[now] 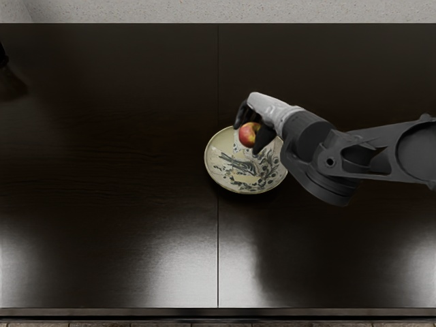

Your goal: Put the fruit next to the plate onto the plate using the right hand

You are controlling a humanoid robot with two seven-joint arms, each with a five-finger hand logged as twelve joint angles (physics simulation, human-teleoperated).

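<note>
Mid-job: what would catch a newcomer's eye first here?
The red-and-yellow round fruit gripped in the right hand, just right of centre, over the far rim of the cream patterned round plate. Around them, the dark glossy table throws pale glare near its front edge. A dark sliver shows at the far-left edge.

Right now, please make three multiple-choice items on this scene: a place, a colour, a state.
1. Where is the fruit?
A. over the plate
B. on the table's left half
C. at the near edge

2. Its colour?
A. green
B. red and yellow
C. purple

3. The right hand is
A. open, apart from the fruit
B. shut on the fruit
C. flat on the table

1 A: it shows over the plate's far part.
2 B: red skin, yellow patch.
3 B: the hand wraps it.
</note>
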